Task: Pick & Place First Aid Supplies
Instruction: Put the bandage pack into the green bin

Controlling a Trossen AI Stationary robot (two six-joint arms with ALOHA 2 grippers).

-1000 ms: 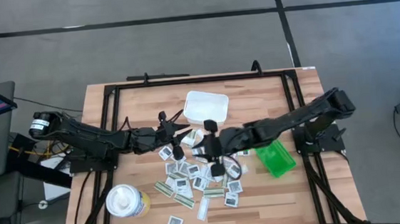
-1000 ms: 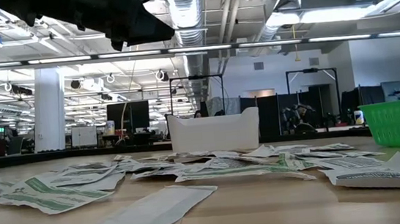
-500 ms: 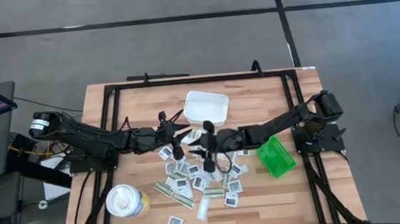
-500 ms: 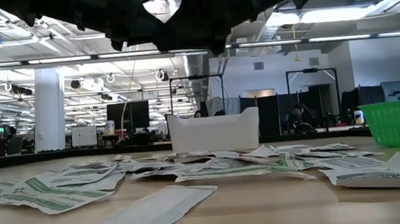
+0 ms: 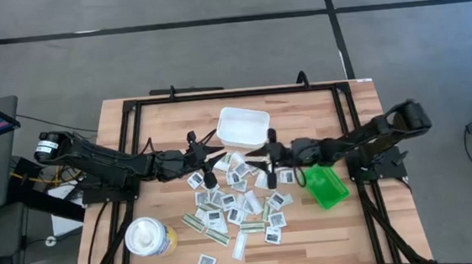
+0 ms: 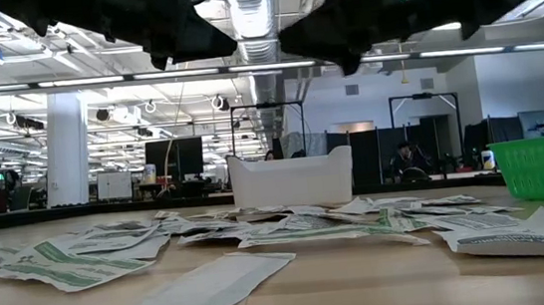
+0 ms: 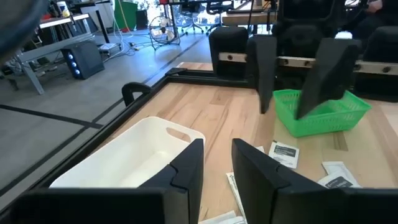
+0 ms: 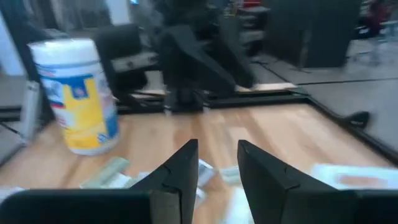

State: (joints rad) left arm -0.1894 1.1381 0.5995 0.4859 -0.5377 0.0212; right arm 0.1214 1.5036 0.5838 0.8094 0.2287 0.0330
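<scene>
The first aid packets (image 5: 235, 206) lie scattered flat on the wooden table; the low view shows the same packets (image 6: 289, 229) from table height. Some are square and white with dark print, others are narrow white-and-olive strips. My left gripper (image 5: 214, 158) hovers open at the pile's far left edge, beside the white tray (image 5: 244, 125). Nothing sits between its fingers in its wrist view (image 7: 217, 158). My right gripper (image 5: 255, 158) hovers open over the pile's far edge, pointing toward the left gripper. In its own view (image 8: 217, 155) it is empty too.
The green bin (image 5: 325, 186) stands right of the pile and also shows as a green bin (image 7: 320, 112) in the left wrist view. A wipes canister (image 5: 150, 237) stands near the table's near left corner. A black frame (image 5: 233, 96) runs around the table. Bare wood lies along the near edge.
My right gripper has drawn back from over the middle of the pile toward the table's right and far side, and it now hovers near the tray. The packets lie as before.
</scene>
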